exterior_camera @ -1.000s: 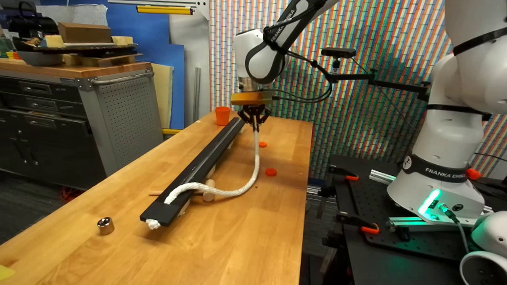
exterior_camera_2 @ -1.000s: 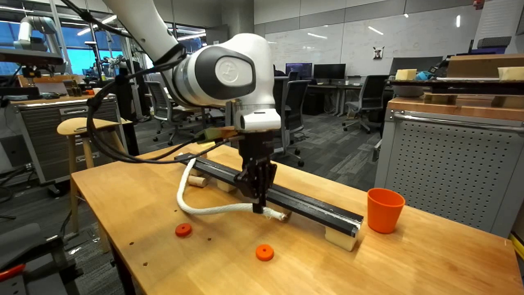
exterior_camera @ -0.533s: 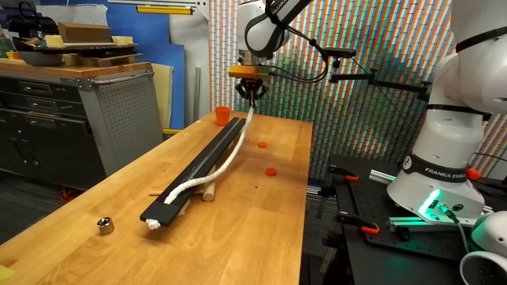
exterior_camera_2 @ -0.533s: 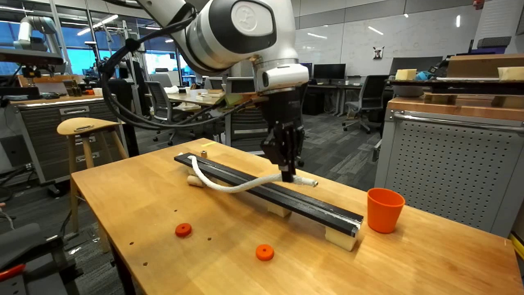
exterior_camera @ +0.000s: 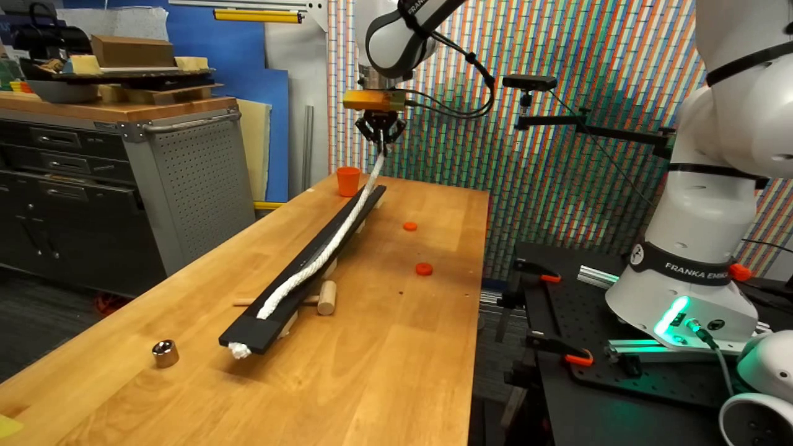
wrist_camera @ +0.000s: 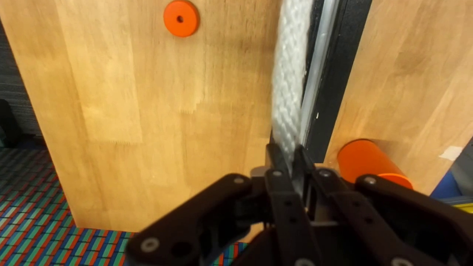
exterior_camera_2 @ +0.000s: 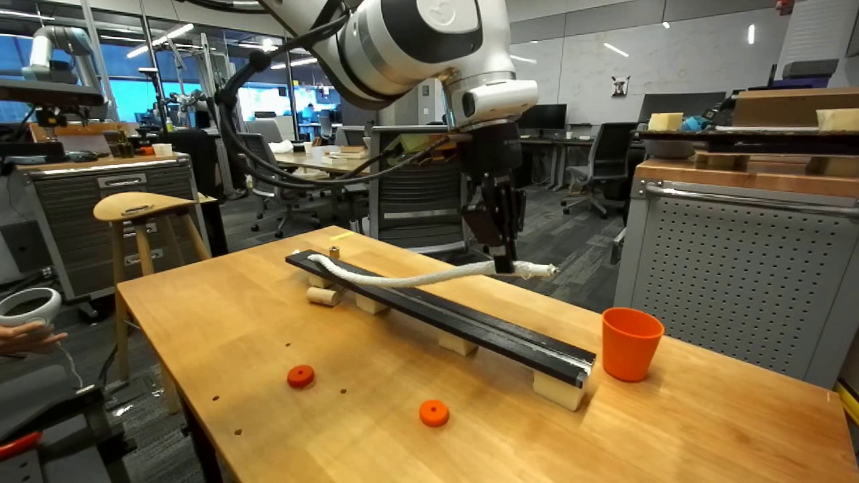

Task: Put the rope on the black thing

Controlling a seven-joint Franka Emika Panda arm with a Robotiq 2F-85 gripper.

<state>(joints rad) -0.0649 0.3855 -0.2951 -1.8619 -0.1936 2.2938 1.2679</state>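
The white rope (exterior_camera: pixel 337 238) runs along and above the long black bar (exterior_camera_2: pixel 510 339) in both exterior views. One end lies on the bar (exterior_camera: pixel 254 334) near the metal ring; a frayed white tip pokes out at that bar end. From there the rope (exterior_camera_2: pixel 429 277) rises to my gripper (exterior_camera_2: pixel 504 265). My gripper (exterior_camera: pixel 382 147) is shut on the rope near its other end, and a short tail sticks out past the fingers. In the wrist view the rope (wrist_camera: pixel 290 70) enters the fingers (wrist_camera: pixel 286 155) and covers the left part of the bar (wrist_camera: pixel 338 70), beside its groove.
An orange cup (exterior_camera_2: pixel 631 345) stands beside the bar's end. Two orange discs (exterior_camera_2: pixel 300 376) (exterior_camera_2: pixel 434 413) lie on the table. Light blocks (exterior_camera_2: pixel 558 390) support the bar. A wooden mallet-like piece (exterior_camera: pixel 327 297) lies under it. A metal ring (exterior_camera: pixel 165 353) stands beside the bar.
My gripper has risen and moved over the bar toward the cup end, holding the rope. The sagging rope has lifted off the table side and straightened along the bar.
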